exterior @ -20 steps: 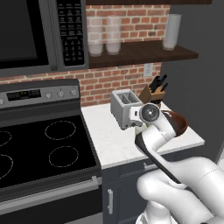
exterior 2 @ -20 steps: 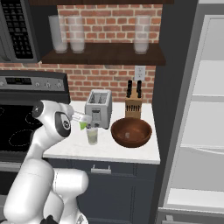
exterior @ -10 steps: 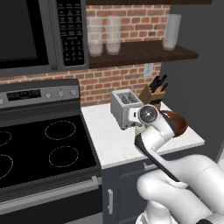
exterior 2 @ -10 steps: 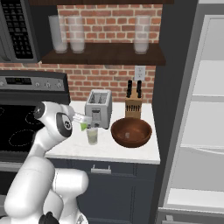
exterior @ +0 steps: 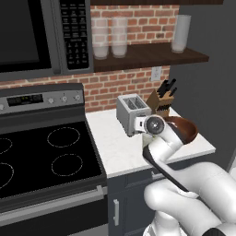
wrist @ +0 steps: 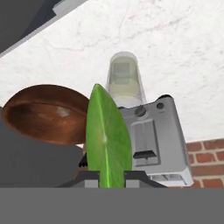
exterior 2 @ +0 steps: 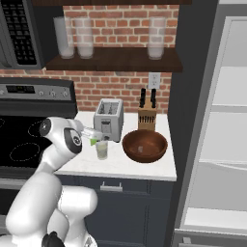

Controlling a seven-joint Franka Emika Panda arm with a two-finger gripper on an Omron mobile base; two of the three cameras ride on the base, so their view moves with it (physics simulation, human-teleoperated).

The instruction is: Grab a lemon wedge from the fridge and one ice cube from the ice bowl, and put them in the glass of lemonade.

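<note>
One lemon wedge, probably light, soft and slippery, sat pinched near its base in the nearly closed tool, above the glass of lemonade.

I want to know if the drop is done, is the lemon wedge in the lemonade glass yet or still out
Still out. The lemon wedge sits clamped in the end effector, above the glass of lemonade on the counter.

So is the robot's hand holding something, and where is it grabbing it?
Yes, the gripper pinches the lemon wedge by its lower end, above the glass.
</note>
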